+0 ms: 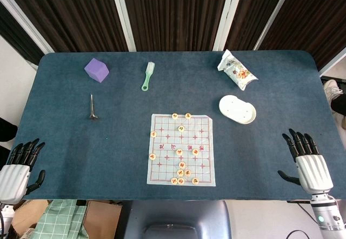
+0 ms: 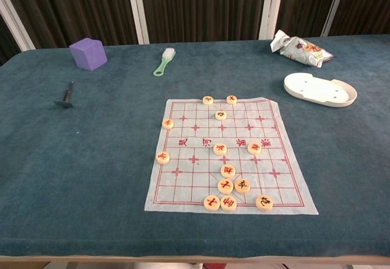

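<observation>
Surface: blue cloth table [image 1: 70, 141], dark curtains behind.
Your hands: left hand [image 1: 19, 166] and right hand [image 1: 308, 160] spread, empty.
Risk: brushing the paper board [image 1: 181, 150] scatters its loose chess pieces [image 1: 184, 166].

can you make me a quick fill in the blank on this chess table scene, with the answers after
1. The cube at the far left is coloured ____.
2. The round chess pieces sit on a paper ____.
3. The left hand and right hand hold ____.
4. The green brush lies ____ the board.

Answers: purple; board; nothing; beyond
</observation>
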{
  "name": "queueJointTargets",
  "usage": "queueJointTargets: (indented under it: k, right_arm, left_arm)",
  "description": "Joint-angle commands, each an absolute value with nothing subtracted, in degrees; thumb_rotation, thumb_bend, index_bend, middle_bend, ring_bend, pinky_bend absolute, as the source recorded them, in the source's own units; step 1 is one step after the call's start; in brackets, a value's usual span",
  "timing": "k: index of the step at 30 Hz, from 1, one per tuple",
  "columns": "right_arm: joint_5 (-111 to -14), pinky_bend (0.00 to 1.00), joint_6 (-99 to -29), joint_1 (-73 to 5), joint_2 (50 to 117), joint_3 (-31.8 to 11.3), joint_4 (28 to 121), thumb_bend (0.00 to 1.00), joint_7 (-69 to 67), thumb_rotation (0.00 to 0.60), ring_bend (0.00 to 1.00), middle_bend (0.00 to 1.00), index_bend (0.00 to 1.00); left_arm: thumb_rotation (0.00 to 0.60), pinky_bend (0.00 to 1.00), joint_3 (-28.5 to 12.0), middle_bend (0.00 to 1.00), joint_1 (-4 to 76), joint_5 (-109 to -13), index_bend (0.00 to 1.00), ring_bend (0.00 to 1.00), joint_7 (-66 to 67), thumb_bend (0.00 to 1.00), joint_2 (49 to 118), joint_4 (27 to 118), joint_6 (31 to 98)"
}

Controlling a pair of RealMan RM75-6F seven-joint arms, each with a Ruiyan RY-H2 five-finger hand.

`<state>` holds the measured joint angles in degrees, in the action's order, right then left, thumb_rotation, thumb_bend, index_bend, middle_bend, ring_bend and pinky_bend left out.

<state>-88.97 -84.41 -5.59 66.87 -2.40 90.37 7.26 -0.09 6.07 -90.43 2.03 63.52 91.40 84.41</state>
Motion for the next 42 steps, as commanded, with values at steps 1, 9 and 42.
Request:
queueJointTargets:
  k: [1,9,42]
  right_arm:
    - [-89.1,0.00,-84.4,-5.8,67.1,-2.5,90.2,0.24,6.7,0.600,0.00,0.00,0.00]
    - [-94.3,0.00,-84.6,-8.9,69.5,-2.9,85.4,0.24,1.0,0.600,0.00,0.00,0.00]
    - [-88.4,0.00,-48.2,-41.6,93.6,-8.5,74.8,0.41,17.6,0.600,0.00,0.00,0.46]
  left_arm:
    - [0.600,0.03,-0.1,0.00,6.1,-90.3,0.00,0.00,2.0,0.46,63.6,91.4,84.2]
    - [0.600,0.03,0.3,0.00,5.9,-90.5,0.00,0.00,2.5,0.46,63.6,92.2,84.6]
    - [0.600,0.03,-0.1,0.00,5.5,-89.4,0.00,0.00,-2.4,0.46,61.2,91.9,85.0]
